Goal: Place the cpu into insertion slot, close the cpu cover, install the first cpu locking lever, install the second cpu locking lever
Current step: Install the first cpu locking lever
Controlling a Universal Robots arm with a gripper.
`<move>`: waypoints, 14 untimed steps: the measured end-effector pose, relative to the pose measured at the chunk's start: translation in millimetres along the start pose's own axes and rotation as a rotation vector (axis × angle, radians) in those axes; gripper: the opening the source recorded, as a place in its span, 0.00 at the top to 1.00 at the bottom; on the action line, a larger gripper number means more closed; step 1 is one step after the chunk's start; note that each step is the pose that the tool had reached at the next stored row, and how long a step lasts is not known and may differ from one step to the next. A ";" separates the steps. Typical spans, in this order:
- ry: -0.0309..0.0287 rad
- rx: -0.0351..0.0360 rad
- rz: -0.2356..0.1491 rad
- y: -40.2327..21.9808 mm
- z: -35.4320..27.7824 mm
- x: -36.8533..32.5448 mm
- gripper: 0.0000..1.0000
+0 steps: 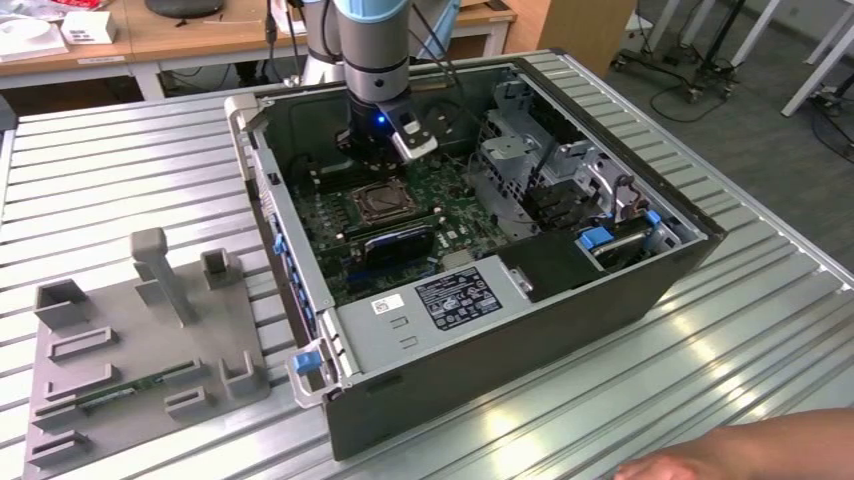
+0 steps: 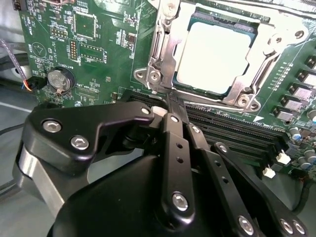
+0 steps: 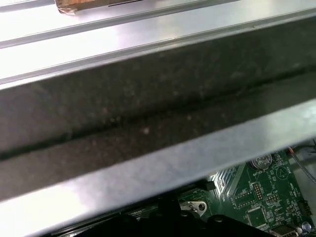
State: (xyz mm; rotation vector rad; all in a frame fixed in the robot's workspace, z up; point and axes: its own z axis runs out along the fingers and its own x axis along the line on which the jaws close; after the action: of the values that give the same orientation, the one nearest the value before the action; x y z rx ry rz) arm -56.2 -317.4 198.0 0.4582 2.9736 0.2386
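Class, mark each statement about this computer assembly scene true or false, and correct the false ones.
1. The cpu lies in the insertion slot. True.
2. The cpu cover stands upright, swung open. False: it lies flat, framing the cpu's top.
3. The gripper hangs outside the computer case. False: it is inside the case, close beside the insertion slot.
4. A round coin battery sits on the green board. True.
5. A person's arm shows at the lower corner on the exterior view's right. True.
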 end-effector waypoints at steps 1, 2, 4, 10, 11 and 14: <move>-0.0017 0.0025 -0.002 0.0 0.1 0.0 0.90; -0.0033 0.0053 -0.003 0.0 0.2 0.1 0.90; -0.0063 0.0107 -0.007 -0.1 0.4 0.3 0.90; -0.0160 0.0284 -0.020 -0.7 1.1 1.8 0.90; -0.0178 0.0317 -0.022 -0.9 1.3 2.2 0.90; -0.0224 0.0392 -0.029 -1.2 1.7 3.3 0.90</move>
State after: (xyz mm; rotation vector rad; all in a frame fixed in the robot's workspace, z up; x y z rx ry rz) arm -59.5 -317.3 195.8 0.4186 2.9655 0.1713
